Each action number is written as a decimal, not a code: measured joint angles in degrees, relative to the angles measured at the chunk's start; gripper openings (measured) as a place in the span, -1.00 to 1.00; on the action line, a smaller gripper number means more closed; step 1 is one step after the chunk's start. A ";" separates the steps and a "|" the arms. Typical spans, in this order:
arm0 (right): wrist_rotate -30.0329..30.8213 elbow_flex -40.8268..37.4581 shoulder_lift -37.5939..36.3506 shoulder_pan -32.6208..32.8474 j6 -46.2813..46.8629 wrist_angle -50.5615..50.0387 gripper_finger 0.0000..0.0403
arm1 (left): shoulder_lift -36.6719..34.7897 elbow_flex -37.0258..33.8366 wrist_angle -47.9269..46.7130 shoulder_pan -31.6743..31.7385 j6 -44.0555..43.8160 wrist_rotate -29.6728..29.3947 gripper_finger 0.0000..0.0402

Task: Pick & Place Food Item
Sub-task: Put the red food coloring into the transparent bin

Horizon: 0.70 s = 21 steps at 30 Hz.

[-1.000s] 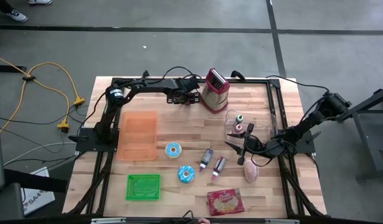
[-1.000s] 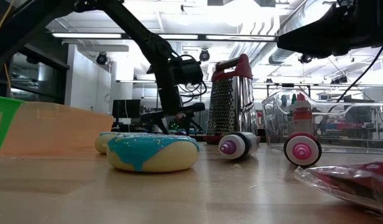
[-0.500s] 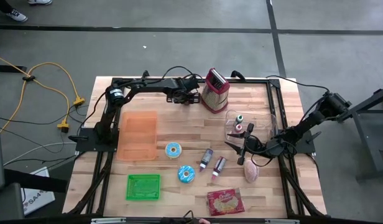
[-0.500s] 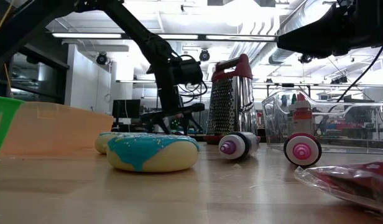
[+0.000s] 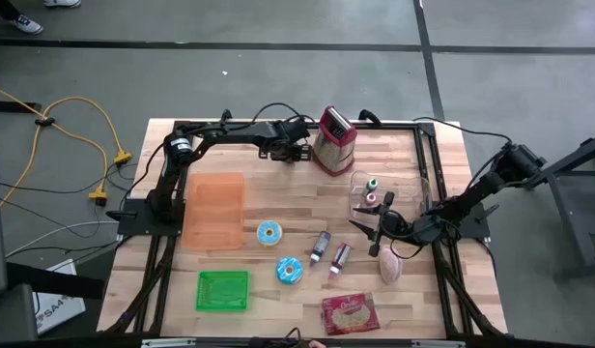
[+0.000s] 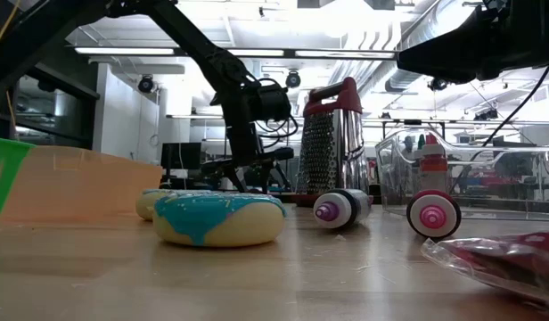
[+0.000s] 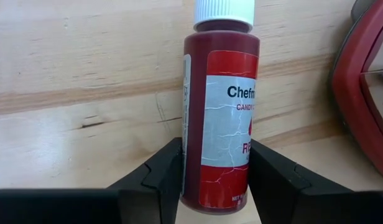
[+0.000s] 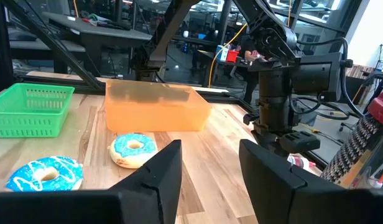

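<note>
Left pincer (image 7: 213, 180) reaches low, grasping a red food-colouring bottle (image 7: 219, 112) lying on the wooden counter (image 5: 278, 198); right pincer (image 8: 210, 180) hovers released.

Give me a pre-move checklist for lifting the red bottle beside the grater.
1. Red bottle sits between the left gripper jaws: ok.
2. Jaws touch both sides of the bottle: ok.
3. Grip firm enough to lift: cannot tell.
4. Bottle cap on: ok.
5. Grater close beside the bottle, room to lift: cannot tell.
6. Right gripper empty, jaws apart, waiting near the clear bin: ok.
</note>
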 joint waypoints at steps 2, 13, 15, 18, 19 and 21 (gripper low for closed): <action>0.00 0.00 0.00 0.02 0.00 0.00 -0.26 | 0.00 0.00 -0.01 -0.02 0.64 -0.05 -0.26; -0.02 0.00 0.00 0.01 0.00 -0.07 -0.26 | -2.62 0.00 -7.29 0.00 1.93 -2.52 -0.26; 0.00 0.00 0.00 0.00 0.00 -0.20 -0.26 | -3.70 0.00 -9.32 -0.15 2.27 -3.80 -0.26; -0.02 0.00 -0.02 0.02 0.00 -0.79 -0.26 | -5.53 0.00 -10.62 -0.92 3.00 -5.85 -0.26; -0.04 0.00 -0.02 0.02 0.01 -0.92 -0.26 | -6.23 0.00 -11.37 -1.28 3.02 -6.37 -0.26; -0.05 0.00 -0.02 0.00 0.00 -1.00 -0.26 | -7.74 0.00 -11.82 -2.13 3.40 -7.53 -0.26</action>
